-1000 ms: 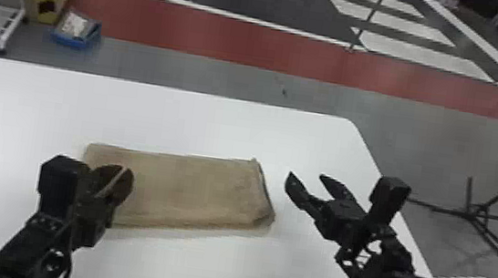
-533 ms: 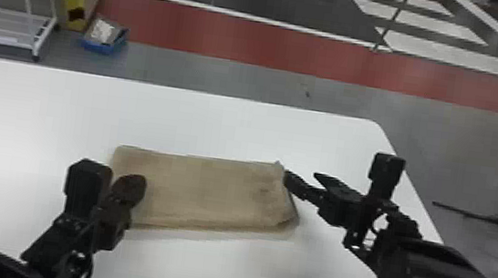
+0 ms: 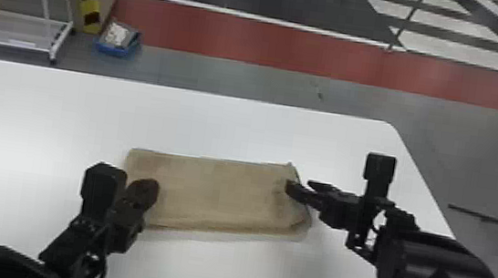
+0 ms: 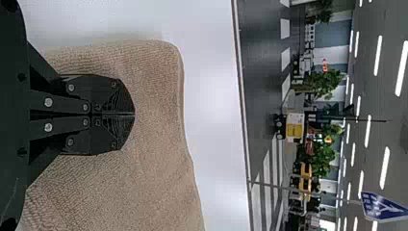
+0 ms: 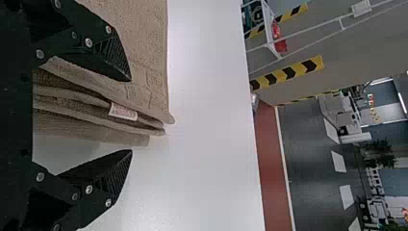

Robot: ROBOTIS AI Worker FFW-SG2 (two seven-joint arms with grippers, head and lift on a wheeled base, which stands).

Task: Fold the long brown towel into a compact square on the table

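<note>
One left gripper [image 3: 148, 188], one right gripper [image 3: 300, 186], one towel [image 3: 218, 192], one table [image 3: 240, 126].

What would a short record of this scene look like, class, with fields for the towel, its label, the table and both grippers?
towel: folded rectangle, layers stacked
label: white, at the layered end
table: white, under the towel
left gripper: shut, over the towel's left part
right gripper: open, at its right end

Head view: from above, forward and down over the worktop [image 3: 218, 123]. Wrist views: turned sideways, close-range across the brown towel [image 3: 218, 192]. All share both; head and right wrist share the white rack [image 3: 10, 26].
</note>
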